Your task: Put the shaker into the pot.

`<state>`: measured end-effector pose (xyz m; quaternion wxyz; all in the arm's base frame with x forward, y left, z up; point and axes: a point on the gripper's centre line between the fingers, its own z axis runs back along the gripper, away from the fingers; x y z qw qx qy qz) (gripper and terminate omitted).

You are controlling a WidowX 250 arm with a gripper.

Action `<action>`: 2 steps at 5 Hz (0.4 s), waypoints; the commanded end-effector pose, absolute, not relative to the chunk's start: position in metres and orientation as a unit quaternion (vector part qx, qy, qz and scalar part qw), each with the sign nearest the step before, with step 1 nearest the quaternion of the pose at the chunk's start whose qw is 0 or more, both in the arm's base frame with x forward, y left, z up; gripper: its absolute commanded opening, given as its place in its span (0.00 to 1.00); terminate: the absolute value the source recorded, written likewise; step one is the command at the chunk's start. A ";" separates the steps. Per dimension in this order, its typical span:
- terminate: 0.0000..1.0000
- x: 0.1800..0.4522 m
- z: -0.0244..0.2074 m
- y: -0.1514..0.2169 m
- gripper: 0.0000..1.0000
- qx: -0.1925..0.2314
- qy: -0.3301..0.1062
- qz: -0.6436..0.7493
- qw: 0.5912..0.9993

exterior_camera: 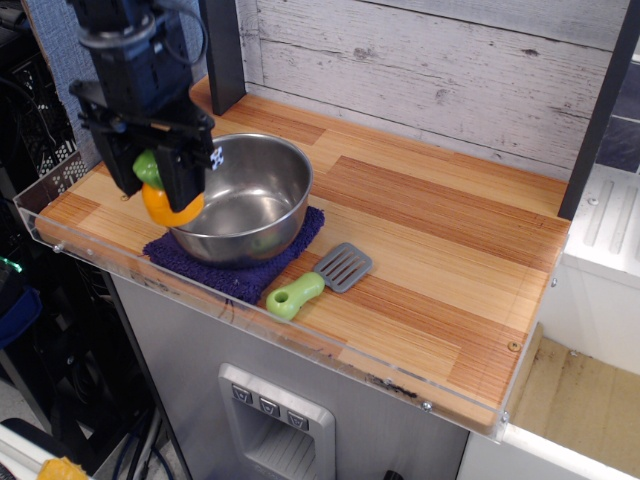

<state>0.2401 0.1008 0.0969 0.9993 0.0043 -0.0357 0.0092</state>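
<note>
My gripper (160,190) is shut on the shaker (164,199), an orange-bodied toy with a green cap. It hangs over the pot's left rim, in front of the pot's left side. The pot (250,195) is a wide shiny steel bowl that sits on a dark purple cloth (230,272) at the left front of the wooden counter. The pot's inside shows no object in it. The gripper and arm hide the pot's left edge.
A grey spatula with a green handle (318,281) lies to the right of the cloth. A clear plastic lip (300,345) runs along the counter's front edge. A dark post (222,50) stands behind the pot. A plank wall backs the counter.
</note>
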 end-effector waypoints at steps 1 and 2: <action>0.00 0.269 0.085 0.097 0.00 0.009 -0.050 0.008 0.999; 0.00 0.287 0.074 0.077 0.00 -0.002 -0.047 -0.016 0.999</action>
